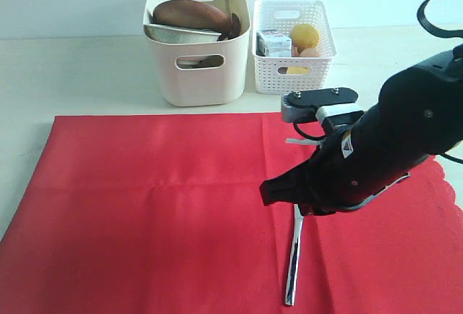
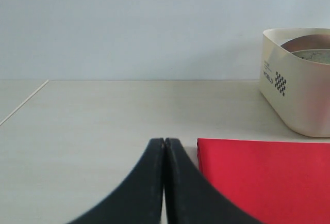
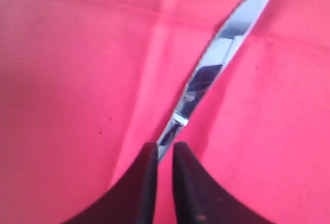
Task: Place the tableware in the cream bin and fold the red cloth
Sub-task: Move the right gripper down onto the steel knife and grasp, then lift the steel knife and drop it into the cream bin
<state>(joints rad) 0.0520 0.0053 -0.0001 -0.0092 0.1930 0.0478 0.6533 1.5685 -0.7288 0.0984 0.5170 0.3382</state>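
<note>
Seen from outside, the right arm (image 1: pixel 394 140) blocks our sight of the blade of the long silver table knife (image 1: pixel 293 270); only the handle end shows, pointing to 6 o'clock. The red cloth (image 1: pixel 145 205) runs out of frame at 6 o'clock. At 12 o'clock, the walls of the cream bin (image 1: pixel 195 75) hide most of what lies inside; we make out the top of the round brown plate (image 1: pixel 189 12). The right wrist view is soft, and there the knife's near end is lost from sight between the fingers (image 3: pixel 142 182) of the right hand (image 3: pixel 164 149); they do not pinch it. The left wrist view crops the bin at the frame's edge.
</note>
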